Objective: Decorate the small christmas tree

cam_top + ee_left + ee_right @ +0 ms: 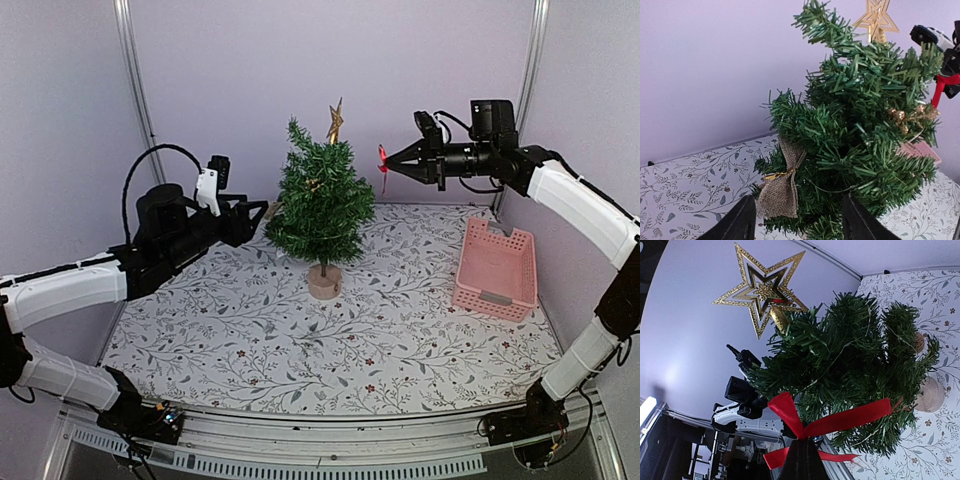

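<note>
Red ribbon bow [855, 416] pinched at its knot in my right gripper [802, 449], jaws closed on it, held level with the upper branches of the small christmas tree [320, 205], just beside its right flank. Left gripper [799, 210] open, fingers spread, near the burlap bow [780, 187] on a lower left branch. Tree upright mid-table on its wood disc base [325, 283], gold star [335, 120] on top, gold berry cluster [910, 115] among the needles. Pink basket [495, 268] well apart to the right. Judgement: tree likely light and tippy; branches wiry and springy, needles soft. Best hold is the low trunk or the disc, not the foliage. Ribbon limp, probably slippery.
</note>
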You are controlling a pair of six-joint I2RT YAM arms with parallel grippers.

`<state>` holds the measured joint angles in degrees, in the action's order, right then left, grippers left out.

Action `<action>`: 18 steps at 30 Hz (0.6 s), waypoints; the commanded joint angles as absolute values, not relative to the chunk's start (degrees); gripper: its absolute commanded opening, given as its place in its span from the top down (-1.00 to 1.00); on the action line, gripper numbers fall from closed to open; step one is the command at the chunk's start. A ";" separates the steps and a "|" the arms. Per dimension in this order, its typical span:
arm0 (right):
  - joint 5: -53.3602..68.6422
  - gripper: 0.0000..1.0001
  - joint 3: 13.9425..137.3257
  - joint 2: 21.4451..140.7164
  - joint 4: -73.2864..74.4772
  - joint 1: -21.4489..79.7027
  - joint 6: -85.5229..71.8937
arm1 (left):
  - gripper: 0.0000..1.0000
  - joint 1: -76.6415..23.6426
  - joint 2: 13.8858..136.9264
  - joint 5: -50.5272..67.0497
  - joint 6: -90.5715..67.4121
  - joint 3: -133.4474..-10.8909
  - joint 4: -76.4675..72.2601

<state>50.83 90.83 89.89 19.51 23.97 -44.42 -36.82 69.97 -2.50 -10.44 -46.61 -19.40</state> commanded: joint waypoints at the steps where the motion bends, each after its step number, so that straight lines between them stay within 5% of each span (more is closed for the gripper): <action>1: 52.65 1.00 92.46 92.28 14.79 25.76 -47.74 | -0.21 -35.98 68.18 -1.97 -11.08 -45.17 -20.07; 18: 52.29 1.00 89.57 97.72 14.00 27.05 -51.48 | -0.20 -36.04 67.59 -2.10 -10.65 -44.38 -20.22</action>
<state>52.86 90.24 96.29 14.02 26.61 -50.92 -36.80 68.58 -2.20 -10.96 -45.01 -19.40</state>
